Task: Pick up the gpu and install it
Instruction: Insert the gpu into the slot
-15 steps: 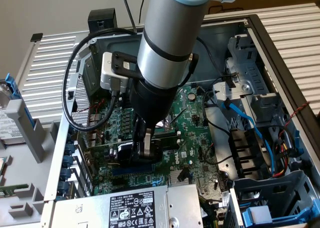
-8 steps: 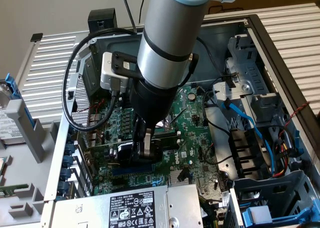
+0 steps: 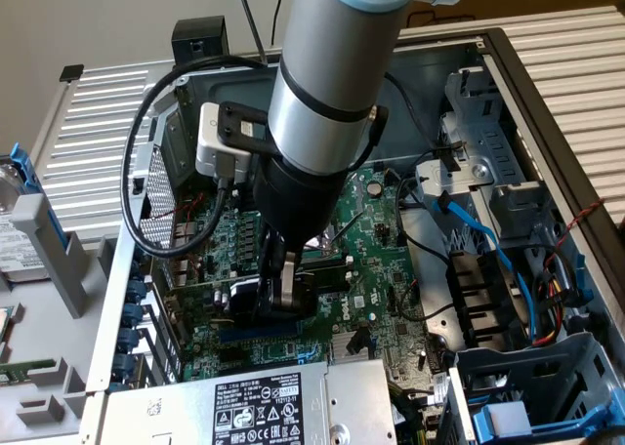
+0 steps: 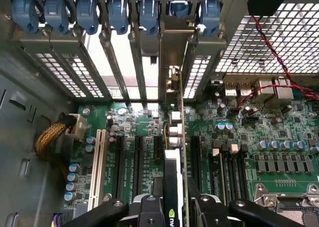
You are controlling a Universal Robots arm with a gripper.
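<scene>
Clamping gpu (image 4: 173, 173), btm edge hidden

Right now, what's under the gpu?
The small green gpu card with black shroud, between the fingers, stands edge-on over the green motherboard; black slots flank it. Its own slot is covered.

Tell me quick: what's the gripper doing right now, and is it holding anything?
The gripper: closed on the gpu, which it holds edge-on over the motherboard.
</scene>
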